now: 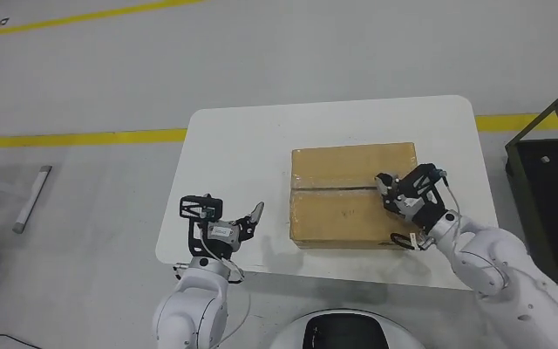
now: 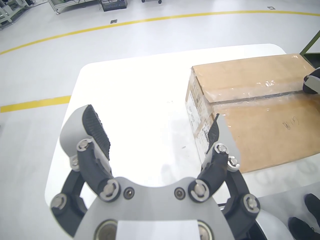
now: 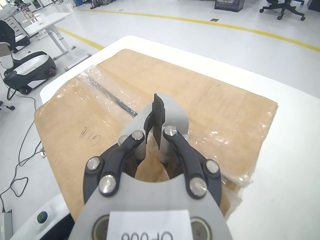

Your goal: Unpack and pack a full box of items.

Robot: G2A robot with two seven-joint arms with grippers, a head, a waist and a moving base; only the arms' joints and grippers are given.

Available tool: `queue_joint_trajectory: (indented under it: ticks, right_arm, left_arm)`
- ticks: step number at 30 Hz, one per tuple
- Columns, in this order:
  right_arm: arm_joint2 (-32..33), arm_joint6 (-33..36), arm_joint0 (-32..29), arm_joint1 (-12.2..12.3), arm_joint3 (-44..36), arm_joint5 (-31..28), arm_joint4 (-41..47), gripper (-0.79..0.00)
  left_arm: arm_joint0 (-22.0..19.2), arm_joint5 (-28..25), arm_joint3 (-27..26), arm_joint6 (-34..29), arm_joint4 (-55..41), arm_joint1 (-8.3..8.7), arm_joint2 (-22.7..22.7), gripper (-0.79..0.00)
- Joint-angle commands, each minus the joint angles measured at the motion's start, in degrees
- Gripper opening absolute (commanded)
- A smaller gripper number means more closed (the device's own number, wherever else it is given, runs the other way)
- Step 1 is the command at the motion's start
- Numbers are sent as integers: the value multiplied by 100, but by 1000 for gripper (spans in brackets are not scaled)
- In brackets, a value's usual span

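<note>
While its long axis ran side to side, rectangular brown cardboard box point(image 1: 353, 196), glossy taped seam point(image 1: 344, 185) lengthwise, sat on white surface point(image 1: 227, 157); right tool point(image 3: 157, 111) closed over seam, left tool point(image 2: 152, 121) open alongside.

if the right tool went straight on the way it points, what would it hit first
Most likely nothing on the table: the shut right tool points about level over the cardboard box. Gap unclear.
</note>
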Motion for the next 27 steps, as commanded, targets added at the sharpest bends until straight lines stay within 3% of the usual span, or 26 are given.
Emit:
queue_joint_trajectory:
  ticks: [1, 8, 13, 18, 25, 26, 27]
  right_arm:
    - [30, 73, 15, -3, -13, 20, 148, -785]
    - [625, -341, -267, 30, -664, 114, 196, -785]
    - [1655, -760, -1036, 63, -1023, 489, 175, -785]
    - [2583, -739, -1963, 57, -1486, 856, 82, -785]
    - [2925, -943, -2784, 9, -1763, 640, 42, -785]
    - [2925, -943, -2784, 9, -1763, 640, 42, -477]
    - [2925, -943, -2784, 9, -1763, 640, 42, 0]
  left_arm:
    - [10, -27, -8, -1, -34, 8, -20, 0]
    - [16, -267, -57, 52, -276, 32, 1, 0]
    - [36, -479, -130, 183, -445, 52, 47, 0]
    - [9, -528, -130, 167, -740, 60, 102, 0]
    - [-34, -480, -92, 228, -609, 83, 169, 0]
    - [-37, -467, -121, 239, -497, 89, 169, 0]
    - [-43, -454, -151, 237, -390, 94, 165, 0]
